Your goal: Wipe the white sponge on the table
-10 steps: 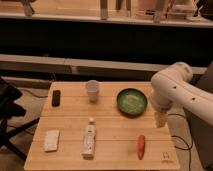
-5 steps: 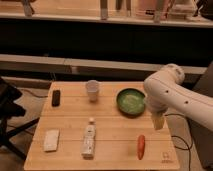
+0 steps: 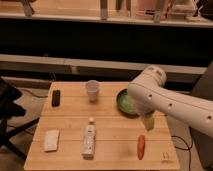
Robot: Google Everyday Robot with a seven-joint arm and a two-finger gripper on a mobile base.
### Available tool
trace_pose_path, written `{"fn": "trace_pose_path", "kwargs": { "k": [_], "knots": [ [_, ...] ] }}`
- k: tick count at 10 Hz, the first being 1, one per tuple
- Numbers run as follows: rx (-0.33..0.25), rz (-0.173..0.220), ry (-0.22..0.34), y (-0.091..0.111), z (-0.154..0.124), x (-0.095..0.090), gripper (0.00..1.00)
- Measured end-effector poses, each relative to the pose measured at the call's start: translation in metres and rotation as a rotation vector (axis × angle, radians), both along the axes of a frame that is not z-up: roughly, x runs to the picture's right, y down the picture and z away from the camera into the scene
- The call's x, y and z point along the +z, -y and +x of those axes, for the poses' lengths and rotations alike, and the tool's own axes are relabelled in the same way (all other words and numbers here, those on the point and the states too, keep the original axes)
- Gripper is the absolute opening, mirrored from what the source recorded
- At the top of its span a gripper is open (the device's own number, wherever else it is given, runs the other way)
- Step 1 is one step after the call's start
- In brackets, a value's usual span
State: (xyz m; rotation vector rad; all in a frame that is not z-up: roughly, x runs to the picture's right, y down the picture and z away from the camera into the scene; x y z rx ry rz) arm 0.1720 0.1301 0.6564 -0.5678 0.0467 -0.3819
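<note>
The white sponge lies flat near the front left corner of the light-wood table. My white arm reaches in from the right over the table's right half. The gripper hangs below the arm, just in front of the green bowl and above the table's right middle. It is far to the right of the sponge, with the bottle between them. Nothing shows in the gripper.
A white bottle lies front centre. A black block is at the back left, a white cup at the back centre. A green bowl is partly hidden by my arm. A red-orange oblong item lies front right.
My arm has swung left over the table, and the gripper has moved left and forward to the front of the green bowl. The objects on the table have not moved.
</note>
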Motion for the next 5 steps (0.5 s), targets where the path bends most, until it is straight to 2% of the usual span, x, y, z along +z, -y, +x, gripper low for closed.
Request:
{"fn": "trace_pose_path", "kwargs": {
  "k": [3, 5],
  "knots": [
    [-0.060, -0.004, 0.042, -0.002, -0.043, 0.004, 0.80],
    [-0.098, -0.008, 0.068, -0.006, -0.059, 0.006, 0.80]
  ]
}}
